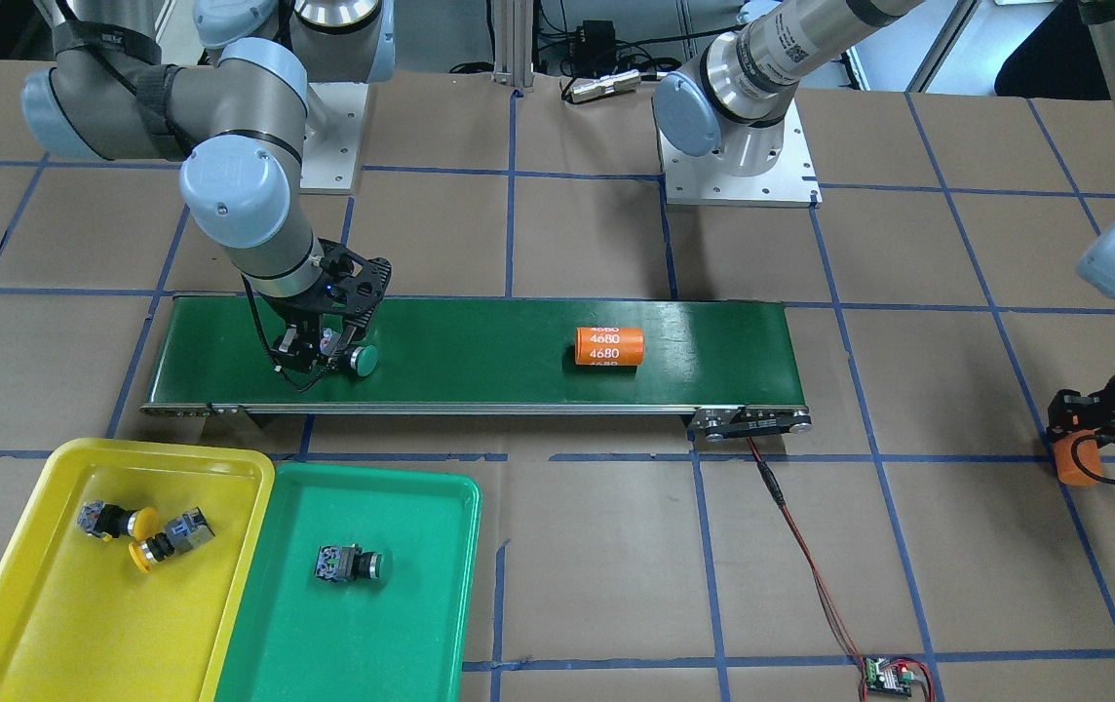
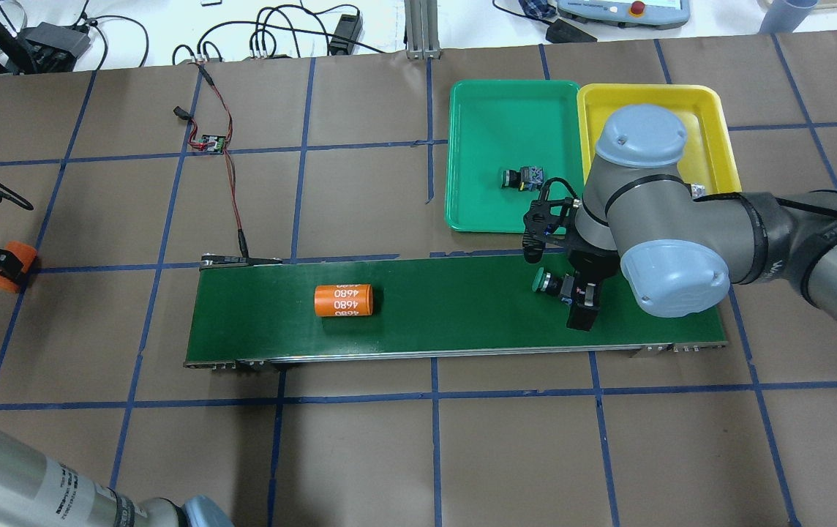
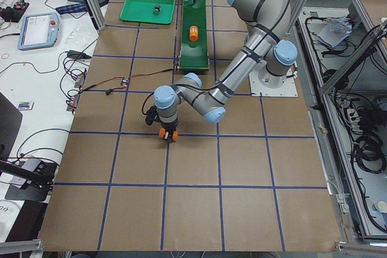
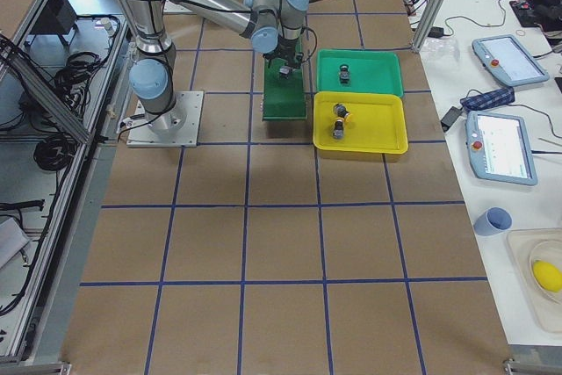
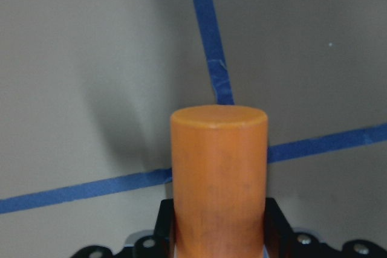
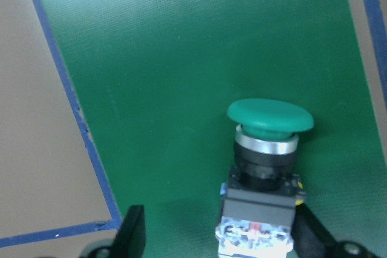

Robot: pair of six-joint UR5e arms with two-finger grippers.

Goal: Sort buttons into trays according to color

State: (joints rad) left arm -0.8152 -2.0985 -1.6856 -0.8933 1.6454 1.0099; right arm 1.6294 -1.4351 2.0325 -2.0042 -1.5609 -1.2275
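Overhead view, read left to right. At the far left of the table (image 2: 360, 454), the left gripper (image 2: 1, 262) is clenched on an orange cylinder (image 2: 14, 267), which stands out beyond its fingers above a blue tape crossing. A small control board (image 2: 211, 142) lies on the far side, wired to the left end of the conveyor belt (image 2: 462, 329). A second orange cylinder (image 2: 344, 300), marked 4680, lies on its side on the left half of the belt. Toward the right end of the belt, the right gripper (image 2: 572, 289) is low over a green button (image 2: 544, 281) with its jaws released. In the wrist view the switch body sits between the fingers (image 6: 134, 231), close against one and clearly apart from the other, with the cap projecting past the tips. Just beyond the belt, the green tray (image 2: 492, 110) holds a second green button (image 2: 519, 177). The yellow tray (image 2: 711, 102) touches its right side and holds two yellow buttons (image 1: 114, 520) (image 1: 168, 541), close together.
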